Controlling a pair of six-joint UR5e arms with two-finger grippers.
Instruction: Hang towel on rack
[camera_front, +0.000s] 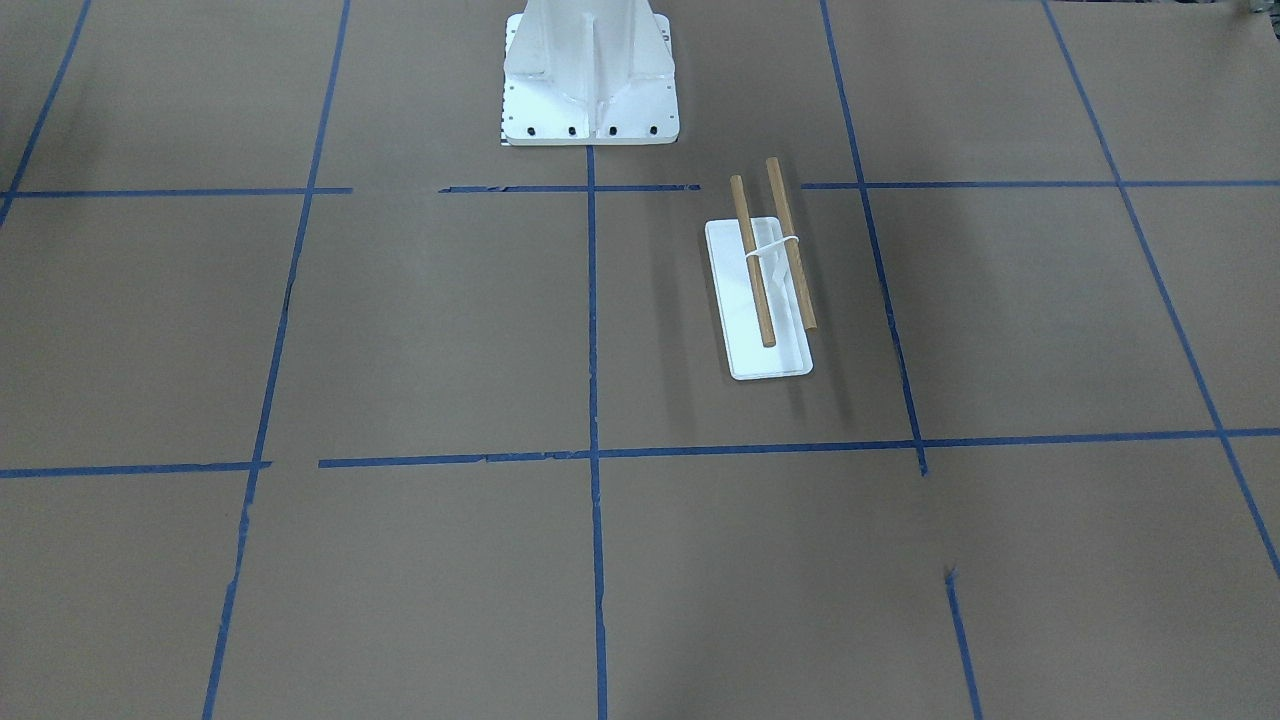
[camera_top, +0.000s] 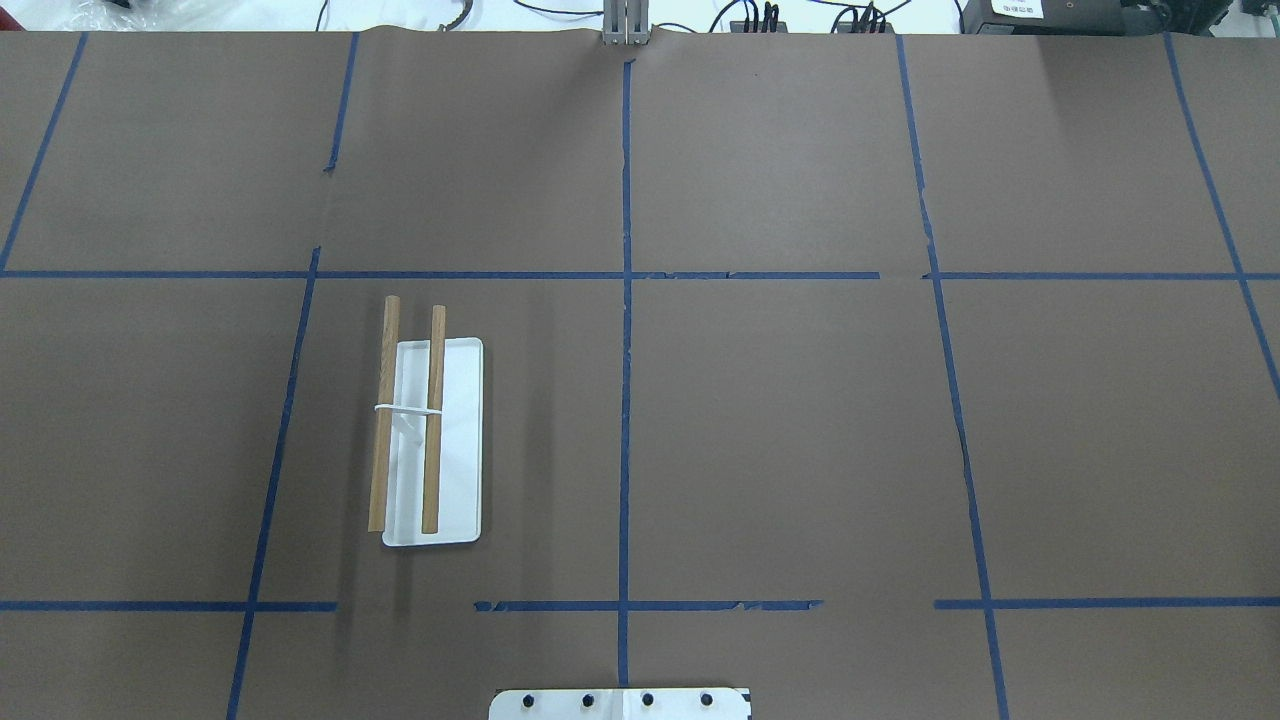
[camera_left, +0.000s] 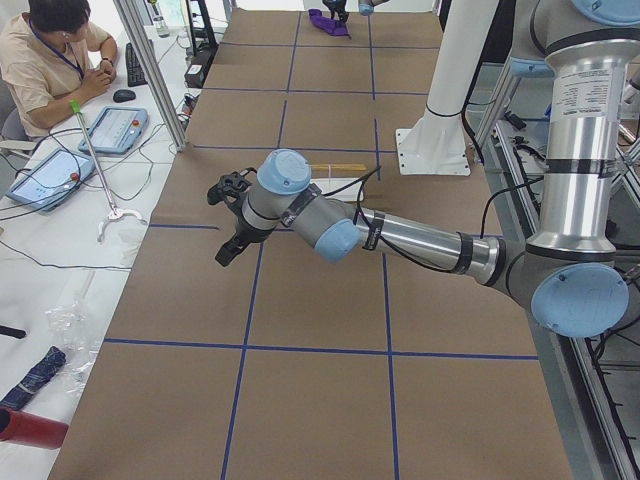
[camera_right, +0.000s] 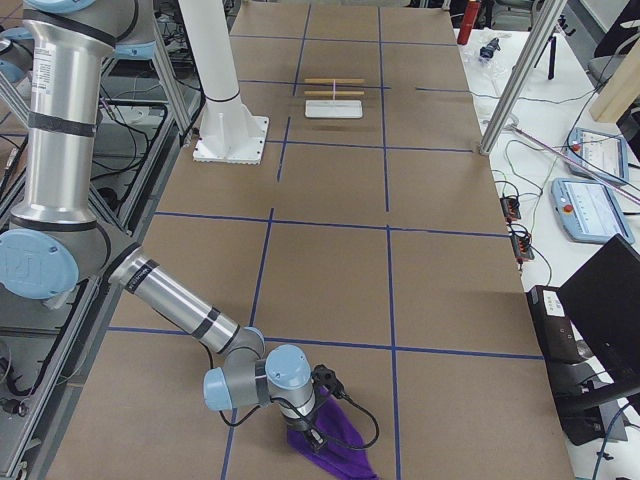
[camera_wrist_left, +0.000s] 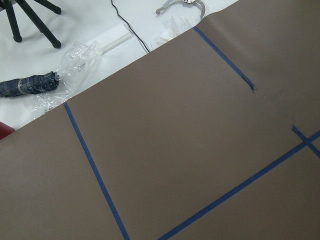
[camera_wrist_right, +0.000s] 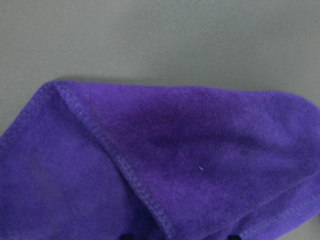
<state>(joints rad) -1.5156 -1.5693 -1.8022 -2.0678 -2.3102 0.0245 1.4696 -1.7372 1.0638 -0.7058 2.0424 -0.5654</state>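
The purple towel (camera_wrist_right: 165, 165) lies crumpled on the brown table near its end on my right side; it also shows in the exterior right view (camera_right: 340, 450) and far off in the exterior left view (camera_left: 330, 22). My right gripper (camera_right: 312, 428) is down over the towel. In the right wrist view only its two dark fingertips (camera_wrist_right: 127, 236) show at the bottom edge, set apart, with towel between them. The rack (camera_top: 430, 440), a white tray with two wooden rods, stands bare on my left half (camera_front: 760, 290). My left gripper (camera_left: 228, 250) hovers above the table; it is open.
The white ribbed pedestal (camera_front: 590, 70) stands at the robot's side of the table, close to the rack. An operator (camera_left: 50, 60) sits beyond the table's far edge with tablets (camera_left: 110, 128). A plaid bundle (camera_wrist_left: 35, 84) lies beside clear plastic off the table's far edge.
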